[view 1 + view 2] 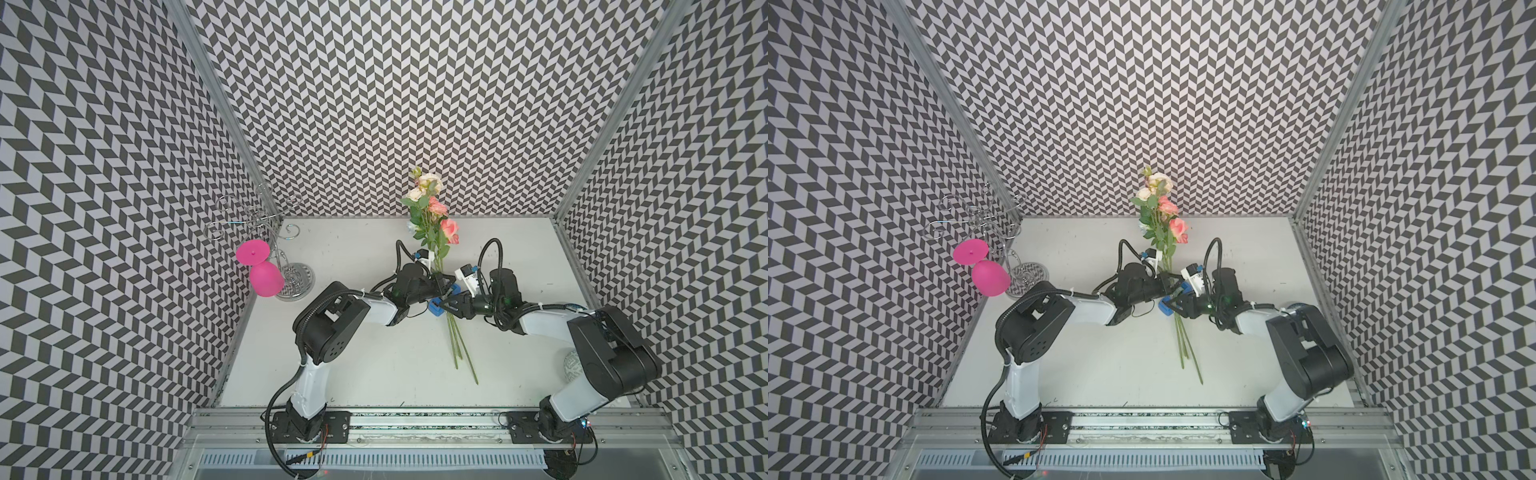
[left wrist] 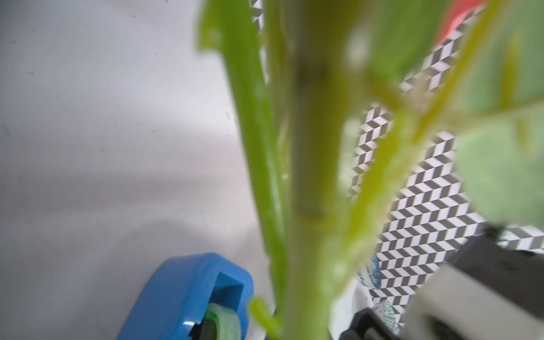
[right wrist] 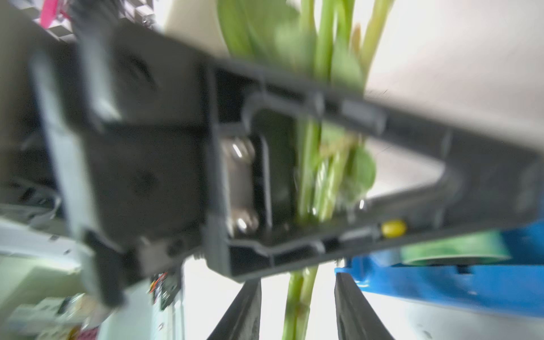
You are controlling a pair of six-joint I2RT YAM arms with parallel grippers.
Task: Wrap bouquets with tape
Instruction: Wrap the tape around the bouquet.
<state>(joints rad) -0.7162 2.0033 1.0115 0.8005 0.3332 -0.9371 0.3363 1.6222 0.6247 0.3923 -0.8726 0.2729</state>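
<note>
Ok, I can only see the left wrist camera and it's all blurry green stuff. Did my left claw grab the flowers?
Observer: Yes. In a top view the left gripper is shut on the bouquet, gripping its stems below the leaves.
Operator: Yay! And what's the other claw doing?
Observer: The right wrist view shows the right gripper open, with one finger on each side of the stems and a gap showing, so it isn't squeezing them.
</note>
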